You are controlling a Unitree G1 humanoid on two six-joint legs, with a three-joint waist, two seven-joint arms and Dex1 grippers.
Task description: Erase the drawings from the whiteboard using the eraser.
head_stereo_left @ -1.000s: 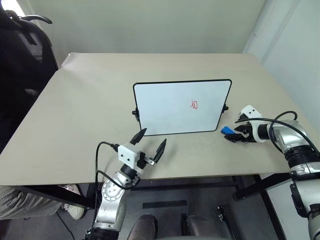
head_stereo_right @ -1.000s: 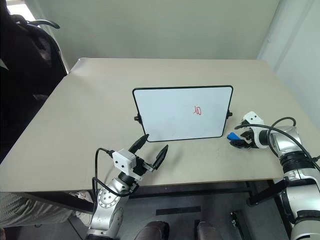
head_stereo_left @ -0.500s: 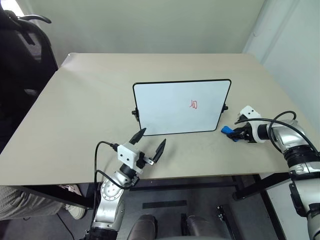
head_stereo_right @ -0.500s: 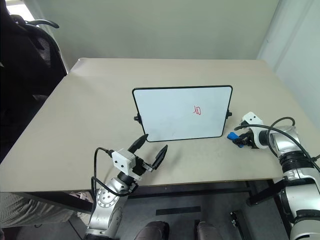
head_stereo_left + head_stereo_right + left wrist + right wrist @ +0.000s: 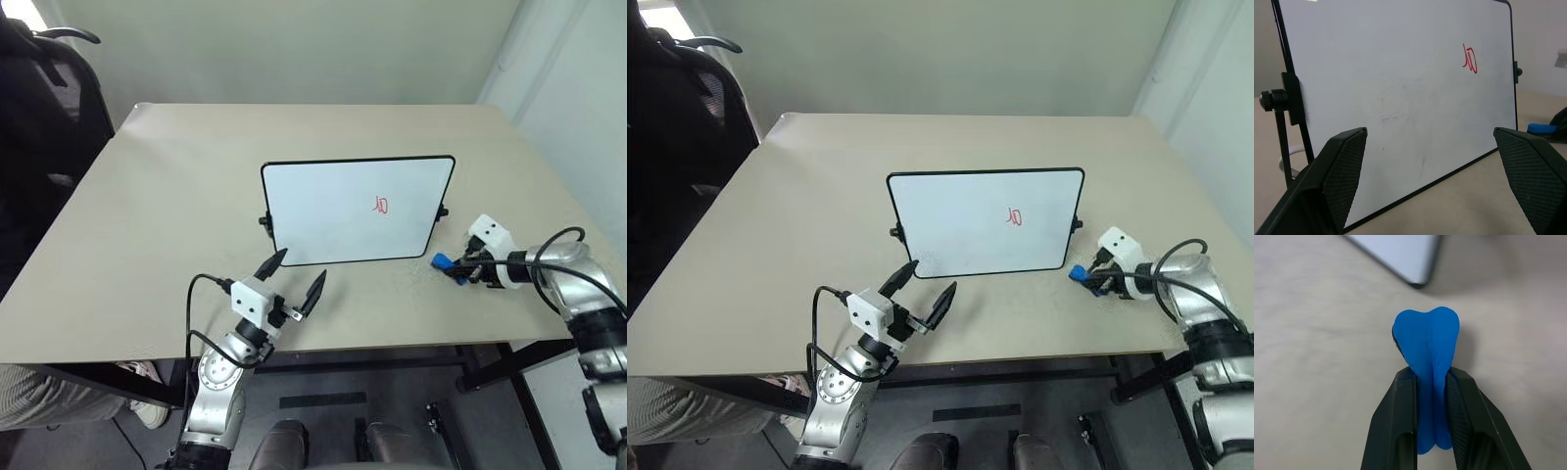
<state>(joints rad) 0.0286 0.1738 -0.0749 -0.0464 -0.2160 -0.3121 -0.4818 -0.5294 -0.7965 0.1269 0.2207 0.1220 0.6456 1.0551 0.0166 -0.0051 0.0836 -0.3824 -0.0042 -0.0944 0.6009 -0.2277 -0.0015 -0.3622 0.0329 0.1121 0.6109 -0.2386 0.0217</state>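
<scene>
Beside the whiteboard's right lower corner, the small bright blue eraser (image 5: pixel 1427 362) sits squeezed between the right gripper (image 5: pixel 462 266)'s clenched black fingers, seemingly just off the beige table (image 5: pixel 147 245), ready for wiping. Red drawings (image 5: pixel 380 205) remain on the black-rimmed whiteboard (image 5: pixel 333 220). Left gripper (image 5: pixel 294 281) waits in front, jaws spread.

My two head cameras look forward and down over the table (image 5: pixel 147 215), both taking in the whole whiteboard (image 5: pixel 333 211) at twelve o'clock. My left wrist camera sits low and close, facing the board's front between its own fingers (image 5: pixel 1342 171). My right wrist camera looks steeply down, very near the eraser (image 5: pixel 1427 340), catching the board's corner.
</scene>
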